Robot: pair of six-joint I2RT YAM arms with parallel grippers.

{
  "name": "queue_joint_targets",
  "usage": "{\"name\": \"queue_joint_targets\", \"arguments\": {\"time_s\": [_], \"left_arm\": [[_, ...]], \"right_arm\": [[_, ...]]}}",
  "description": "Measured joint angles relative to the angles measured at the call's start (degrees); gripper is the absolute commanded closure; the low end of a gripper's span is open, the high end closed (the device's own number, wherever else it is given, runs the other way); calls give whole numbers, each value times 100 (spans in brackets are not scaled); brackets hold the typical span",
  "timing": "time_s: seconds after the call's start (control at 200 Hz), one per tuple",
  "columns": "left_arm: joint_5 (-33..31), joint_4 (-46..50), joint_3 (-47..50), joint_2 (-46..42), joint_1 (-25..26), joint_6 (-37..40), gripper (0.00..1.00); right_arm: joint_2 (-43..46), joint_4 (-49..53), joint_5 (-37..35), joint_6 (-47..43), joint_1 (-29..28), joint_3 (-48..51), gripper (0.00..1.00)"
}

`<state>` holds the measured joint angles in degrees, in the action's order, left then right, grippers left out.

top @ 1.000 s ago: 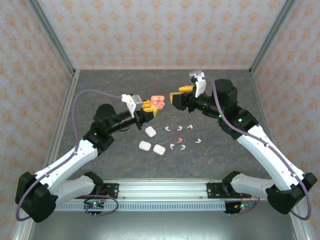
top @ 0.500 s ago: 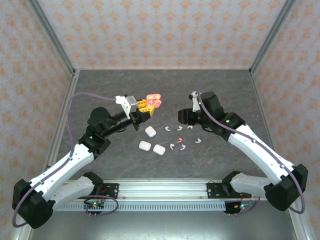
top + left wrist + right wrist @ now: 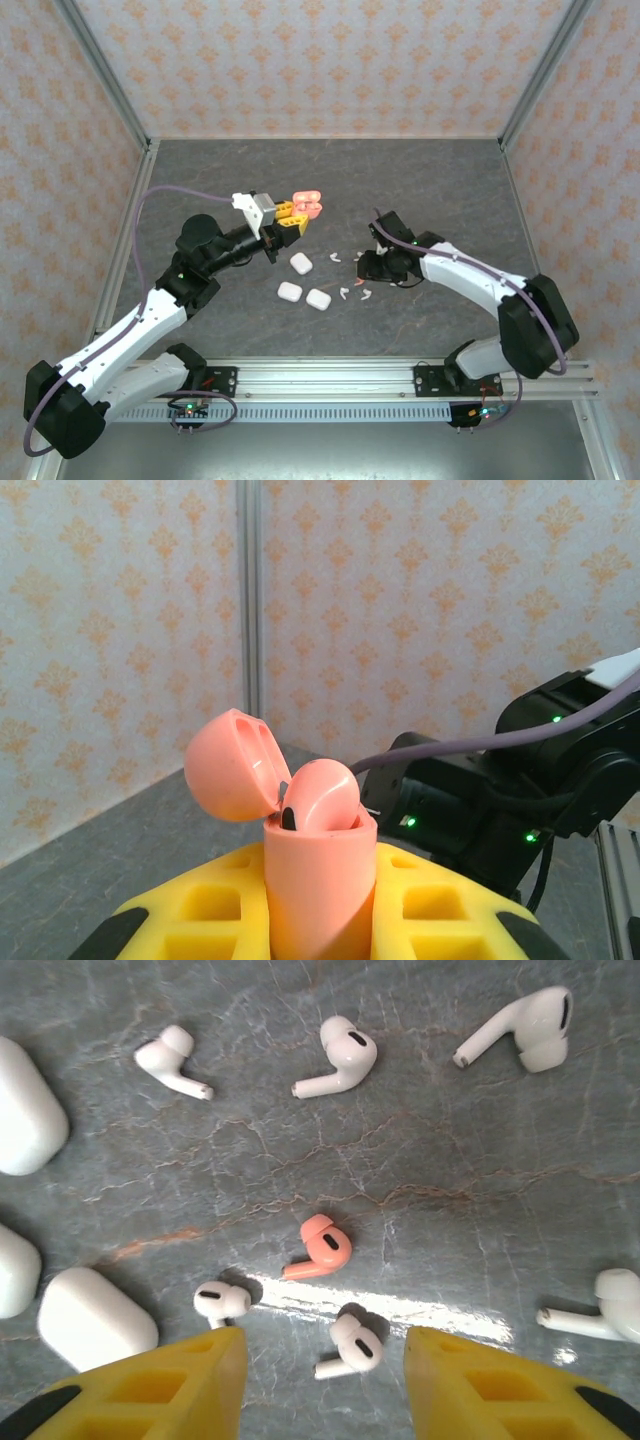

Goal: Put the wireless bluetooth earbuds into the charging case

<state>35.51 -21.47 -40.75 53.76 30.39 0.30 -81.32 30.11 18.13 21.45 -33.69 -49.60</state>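
Right arm has dropped from mid-air to just above the table, centre of the overhead view. Right gripper [image 3: 322, 1348] hangs with jaws partly apart and empty, just short of the coral earbud [image 3: 322, 1245], which lies on its side among white earbuds [image 3: 345, 1048]. It is best lowered straight, straddling the stem, clear of the two nearest white ones. Left gripper [image 3: 287, 218] clamps the pink case [image 3: 320, 880], upper centre overhead, lid open, a second coral earbud [image 3: 320, 790] seated inside.

Lab booth: patterned panels [image 3: 330, 60], aluminium posts [image 3: 105, 72]
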Motion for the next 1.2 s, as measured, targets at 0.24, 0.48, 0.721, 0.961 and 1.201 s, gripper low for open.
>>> {"name": "queue_joint_targets", "arguments": {"time_s": [0.24, 0.48, 0.721, 0.961, 1.201], "left_arm": [[0, 181, -4, 0, 0, 85, 100], [0, 278, -35, 0, 0, 129, 100], [0, 313, -59, 7, 0, 131, 100], [0, 365, -105, 28, 0, 131, 100], [-2, 411, -142, 79, 0, 129, 100]], "right_arm": [[-573, -289, 31, 39, 0, -2, 57], [-909, -365, 57, 17, 0, -87, 59], [-1145, -415, 138, -11, 0, -188, 61], [-1231, -525, 232, -24, 0, -210, 63], [-1342, -570, 243, -46, -2, -225, 68]]}}
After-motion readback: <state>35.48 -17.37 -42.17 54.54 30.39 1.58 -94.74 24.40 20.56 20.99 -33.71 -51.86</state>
